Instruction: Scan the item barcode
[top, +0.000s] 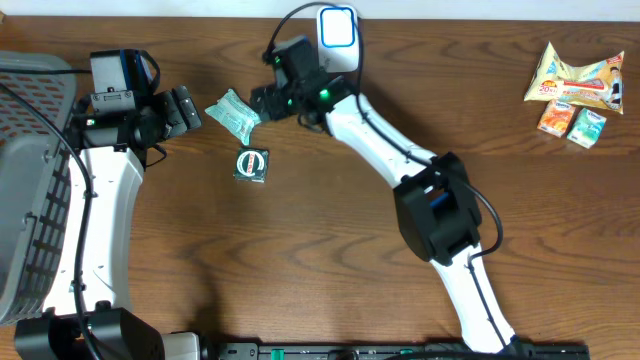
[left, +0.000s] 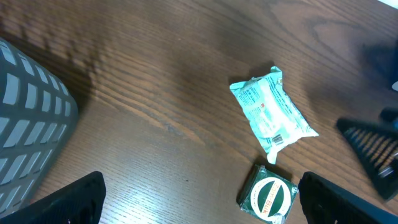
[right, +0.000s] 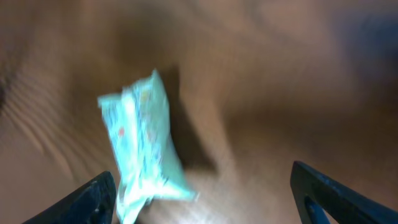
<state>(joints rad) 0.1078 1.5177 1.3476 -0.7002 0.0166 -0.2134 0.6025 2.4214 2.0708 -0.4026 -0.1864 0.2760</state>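
At the far middle of the table (top: 330, 230), the right gripper (right: 202, 171) hangs low with its two fingers well apart. The pale green packet (right: 146, 143) lies just beside one finger and is not clamped. This pose reads as an approach to a pick: the jaws stand wide enough to take the packet across its narrow side. The left gripper (top: 188, 108) is also spread wide and holds nothing. It faces the packet from the other side, probably waiting so that its camera covers the work area. The packet lies flat on the bare wood between the two grippers, with a square green box (top: 251, 165) just beside it on the near side. A white and blue scanner (top: 338, 30) stands behind the right arm, near enough that a lifted packet could be turned toward it. The right wrist view is blurred and gives only the outline of the packet. The left wrist view is sharp and shows a barcode (left: 278, 138) printed near one sealed end, facing up. The overhead view shows the scanner, the grey basket (top: 25, 200) at the left edge and the snack packs (top: 578, 80) at the far right corner.
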